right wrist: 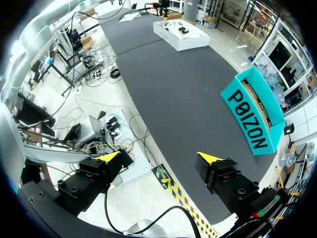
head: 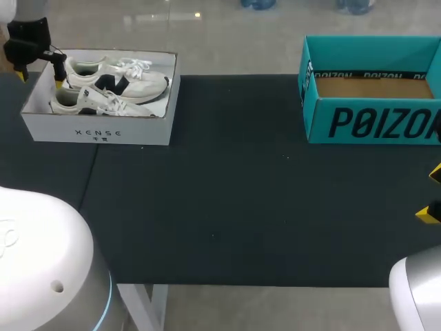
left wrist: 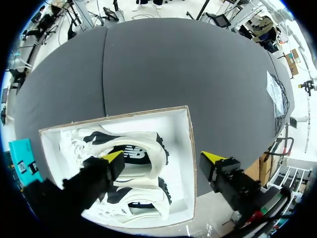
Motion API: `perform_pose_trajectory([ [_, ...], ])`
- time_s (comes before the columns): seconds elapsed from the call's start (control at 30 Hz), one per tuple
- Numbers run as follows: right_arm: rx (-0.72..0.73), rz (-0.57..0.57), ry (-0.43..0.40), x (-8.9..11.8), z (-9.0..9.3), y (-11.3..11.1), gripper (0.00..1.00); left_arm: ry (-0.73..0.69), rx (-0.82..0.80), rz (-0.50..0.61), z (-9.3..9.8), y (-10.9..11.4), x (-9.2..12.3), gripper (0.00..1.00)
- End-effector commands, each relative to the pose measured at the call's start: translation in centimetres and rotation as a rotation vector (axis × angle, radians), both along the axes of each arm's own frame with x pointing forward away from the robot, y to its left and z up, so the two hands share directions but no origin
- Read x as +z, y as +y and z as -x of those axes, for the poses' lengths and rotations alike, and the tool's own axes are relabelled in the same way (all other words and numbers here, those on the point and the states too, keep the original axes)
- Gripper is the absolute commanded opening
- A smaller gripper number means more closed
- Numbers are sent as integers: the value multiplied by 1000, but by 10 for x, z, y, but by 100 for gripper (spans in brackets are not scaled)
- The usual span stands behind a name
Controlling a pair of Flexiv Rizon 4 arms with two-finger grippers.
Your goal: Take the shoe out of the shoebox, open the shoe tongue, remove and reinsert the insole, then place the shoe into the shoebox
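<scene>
Nothing is done yet, as we judge it: the pair of white-and-navy sneakers (head: 110, 81) lies in the white cardboard shoebox (head: 96, 131) at the far left corner of the black tabletop (head: 241, 207) — our left end effector (left wrist: 166, 158) spread wide over the box's end wall, our right end effector (right wrist: 159, 157) likewise released and empty beside the right edge.

Big white glossy rounded shell on left arm (head: 38, 255), thin blue light ring (head: 105, 309), one small round hole. Pale grey-white shell on right arm (head: 417, 286). left gripper (left wrist: 163, 158): black blocky fingers (left wrist: 94, 181), bright yellow wedge tips. right gripper (right wrist: 158, 157) same: screw holes, red and green spots at one finger's base, black cable (right wrist: 105, 206) looping under it.
</scene>
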State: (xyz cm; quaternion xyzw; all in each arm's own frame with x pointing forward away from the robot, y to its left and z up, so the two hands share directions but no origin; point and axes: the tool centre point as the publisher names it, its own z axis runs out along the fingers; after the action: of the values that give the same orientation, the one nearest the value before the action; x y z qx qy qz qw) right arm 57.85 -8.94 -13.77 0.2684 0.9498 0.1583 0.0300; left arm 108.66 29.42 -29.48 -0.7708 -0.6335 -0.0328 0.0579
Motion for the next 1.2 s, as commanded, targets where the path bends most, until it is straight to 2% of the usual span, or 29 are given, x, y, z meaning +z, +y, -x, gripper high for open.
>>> perform_pose_trajectory([
  [0.03, 2, 4, 9, 3, -3, 1, 100, -11, 9, -2, 2, -2, -3, 100],
  [0.33, 2, 4, 9, 3, -3, 1, 100, 0, 56, 41, 7, -13, -30, 100],
  [0.5, 2, 4, 9, 3, -3, 1, 100, 11, 79, 64, 8, -12, -41, 100],
  [1.2, 2, 4, 9, 3, -3, 1, 100, 38, 86, 57, -32, -16, -65, 100],
])
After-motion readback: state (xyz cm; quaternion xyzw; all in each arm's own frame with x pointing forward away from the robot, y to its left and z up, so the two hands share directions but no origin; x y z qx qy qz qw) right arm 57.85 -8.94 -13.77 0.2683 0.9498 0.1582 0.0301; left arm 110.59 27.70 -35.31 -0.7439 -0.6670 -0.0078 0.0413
